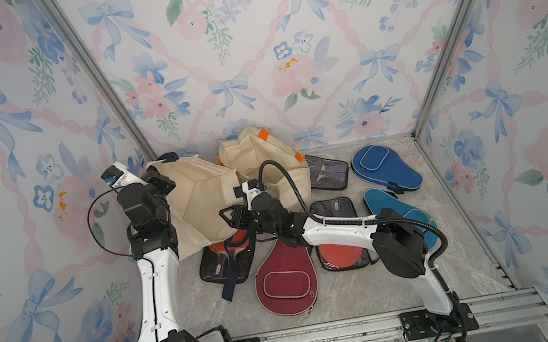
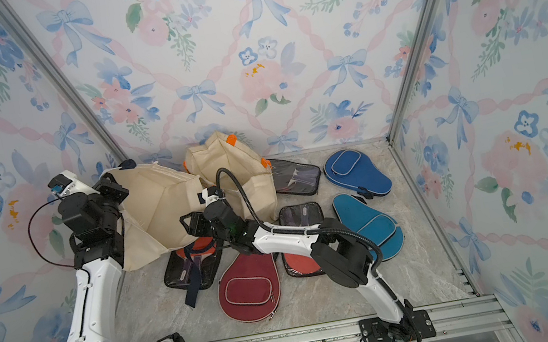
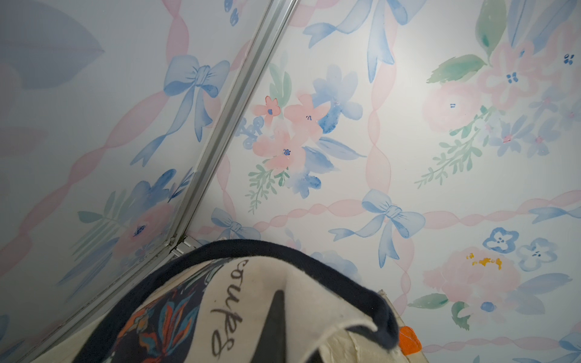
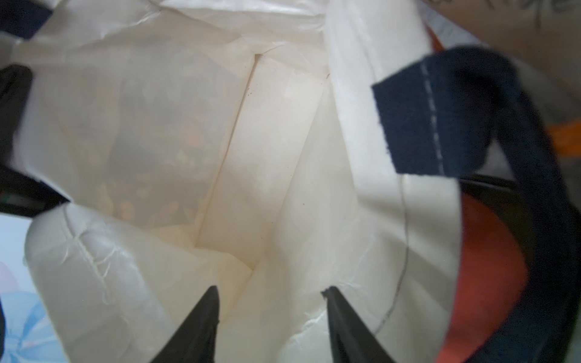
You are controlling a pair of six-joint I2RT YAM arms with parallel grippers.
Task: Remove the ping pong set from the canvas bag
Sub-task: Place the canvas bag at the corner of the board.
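Right gripper: fingers parted, nothing between them! It's nosed right into the mouth of the canvas bag, and there's only bare cream lining ahead.
Left gripper: clenched tight on the canvas bag's cloth at its high far edge, propping the bag up. One dark finger shows against the printed fabric.
Navy handle: loops around the rim beside the right gripper.
Ping pong set: out of the bag! Red paddles in a clear pouch, flat on the table, tucked partly under the bag's mouth, with a navy strap trailing across it.
Red case: just beside that set, not touching it.
Second clear pouch: under the right arm.
Orange-handled bag: slumped behind, against the back wall.
Blue cases: two of them, well off to the right.
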